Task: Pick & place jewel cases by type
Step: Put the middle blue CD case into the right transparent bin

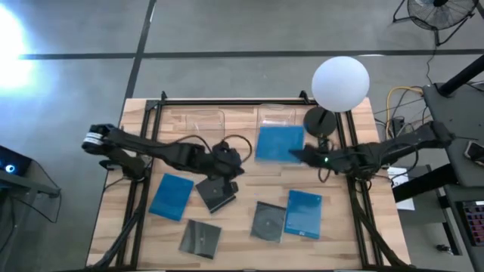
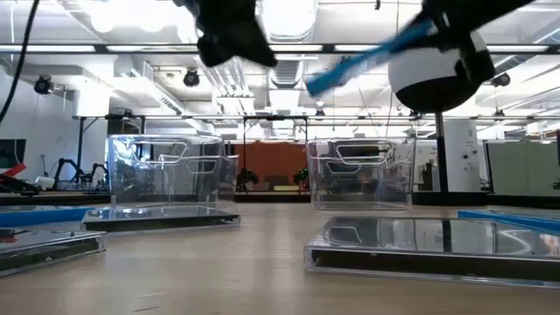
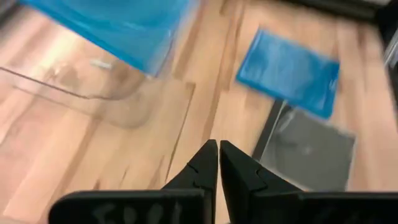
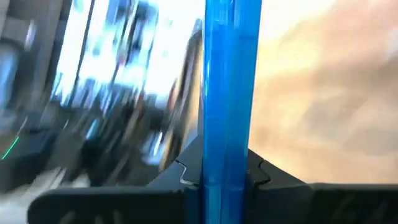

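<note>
Nearest you on the wooden table (image 1: 249,181), two dark jewel cases (image 1: 201,238) and a blue jewel case (image 1: 304,214) lie flat. Mid-table, your left gripper (image 1: 229,168) hovers pinched together, empty, above another dark case (image 1: 217,193). Beyond, your right gripper (image 1: 299,156) clamps a blue case (image 1: 279,143) aloft, just before the right clear bin (image 1: 276,116).

Grey concrete floor (image 1: 227,30), standing fan (image 1: 439,11), bright ceiling lights (image 2: 289,17)
</note>
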